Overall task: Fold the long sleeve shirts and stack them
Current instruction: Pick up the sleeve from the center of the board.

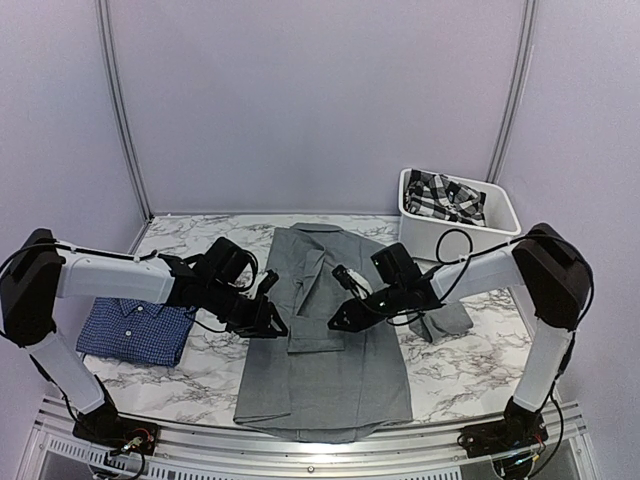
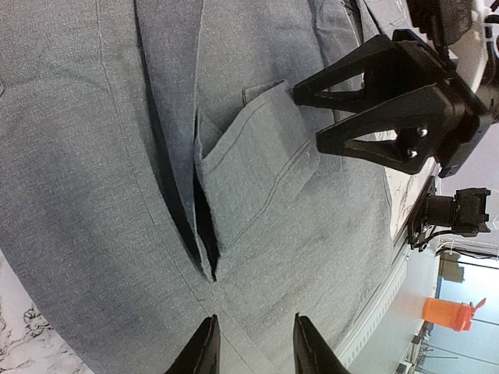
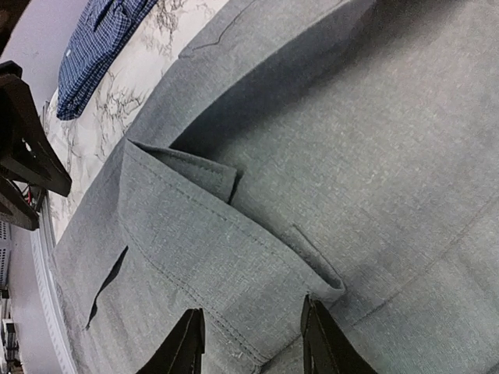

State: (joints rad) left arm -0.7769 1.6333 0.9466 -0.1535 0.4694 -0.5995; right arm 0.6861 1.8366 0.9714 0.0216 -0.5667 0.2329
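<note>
The grey long sleeve shirt (image 1: 330,380) lies spread flat in the middle of the marble table, with one sleeve folded across its body. That sleeve's cuff (image 3: 203,241) rests on the cloth just ahead of my right gripper (image 3: 253,347), whose jaws stand open over it. My left gripper (image 2: 253,351) hovers open over the shirt's left part with the folded sleeve's edge just ahead. In the top view the two grippers (image 1: 265,320) (image 1: 340,315) face each other across the folded sleeve. The dark blue checked shirt (image 1: 135,330) lies folded at the left.
A white bin (image 1: 505,205) holding a black-and-white plaid cloth (image 1: 445,197) stands at the back right. The grey shirt's other sleeve (image 1: 445,322) sticks out to the right under my right arm. A metal rail (image 1: 320,445) runs along the near edge.
</note>
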